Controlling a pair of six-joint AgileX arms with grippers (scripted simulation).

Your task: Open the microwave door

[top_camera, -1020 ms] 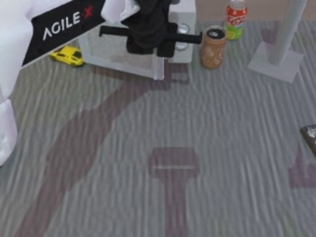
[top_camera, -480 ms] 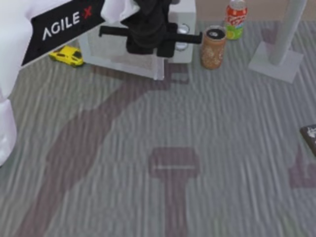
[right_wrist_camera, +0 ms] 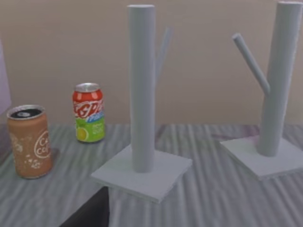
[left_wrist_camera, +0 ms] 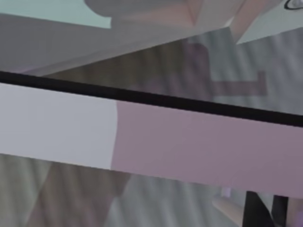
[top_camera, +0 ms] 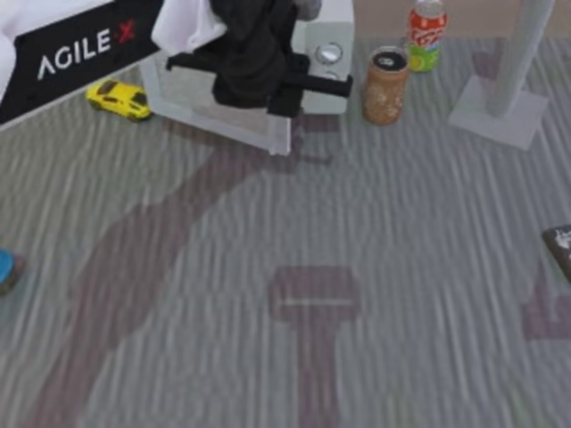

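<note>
The pale grey microwave (top_camera: pixel 335 27) stands at the table's back centre, with a silver knob (top_camera: pixel 328 53) on its control panel. The microwave door (top_camera: pixel 192 94) hangs partly open, hinged at its left, its free edge (top_camera: pixel 282 134) swung out toward the front. My left gripper (top_camera: pixel 277 89), black, sits over that free edge and is shut on the door. In the left wrist view a wide pale band, the door (left_wrist_camera: pixel 189 142), crosses the picture close up. My right gripper (right_wrist_camera: pixel 90 213) is parked at the right, showing only as a dark wedge.
A yellow toy car (top_camera: pixel 118 98) lies left of the microwave. A brown can (top_camera: pixel 385 86) and a red-green can (top_camera: pixel 426 34) stand to its right, then a grey post stand (top_camera: pixel 500 111). A second stand (right_wrist_camera: pixel 277 94) shows farther right. A black object (top_camera: pixel 559 250) lies at the right edge.
My left arm has drawn back toward the left, and the door's free edge has swung out a little farther. A blue object now shows at the left edge.
</note>
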